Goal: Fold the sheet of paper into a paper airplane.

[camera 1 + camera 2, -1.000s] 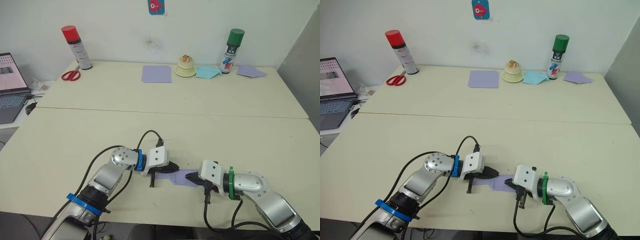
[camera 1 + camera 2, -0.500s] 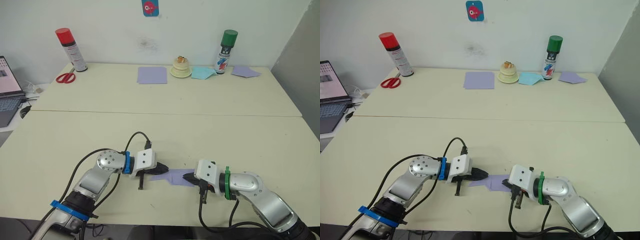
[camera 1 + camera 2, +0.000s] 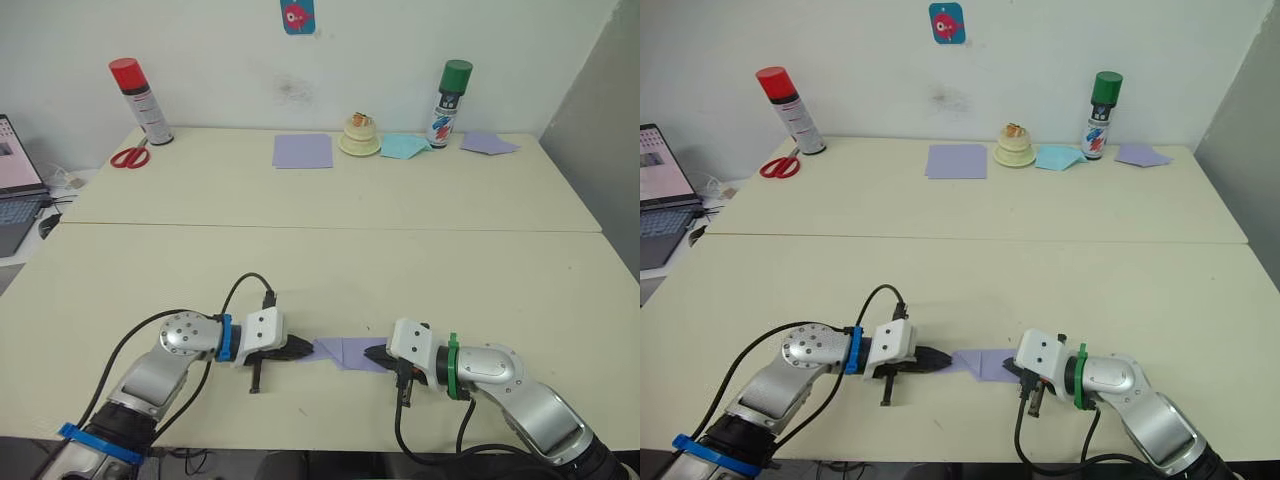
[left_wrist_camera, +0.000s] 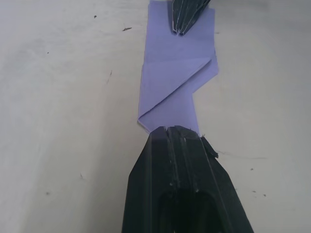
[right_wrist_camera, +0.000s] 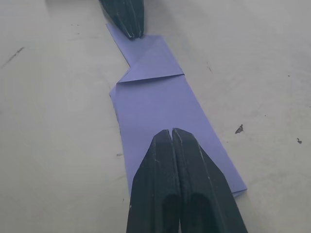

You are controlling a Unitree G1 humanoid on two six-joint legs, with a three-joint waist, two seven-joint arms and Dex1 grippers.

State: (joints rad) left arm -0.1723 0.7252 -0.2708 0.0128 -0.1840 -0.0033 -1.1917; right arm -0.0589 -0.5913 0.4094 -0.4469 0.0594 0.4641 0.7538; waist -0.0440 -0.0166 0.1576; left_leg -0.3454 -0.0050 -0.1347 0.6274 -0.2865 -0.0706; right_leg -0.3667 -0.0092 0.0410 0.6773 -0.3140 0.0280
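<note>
A cream table (image 3: 420,260) carries the folded sheet of paper (image 3: 345,352) flat at its near edge. Along the far edge, left to right: red-capped can (image 3: 139,101), scissors (image 3: 128,156), lavender sheet (image 3: 302,150), small cream dish (image 3: 359,138), pale blue paper (image 3: 404,146), green-capped can (image 3: 448,92), another lavender piece (image 3: 489,144)

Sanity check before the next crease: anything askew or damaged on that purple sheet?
No damage visible. The sheet of paper lies flat, folded narrow, one corner flap turned in at the left gripper end; the right gripper presses the other end.
</note>
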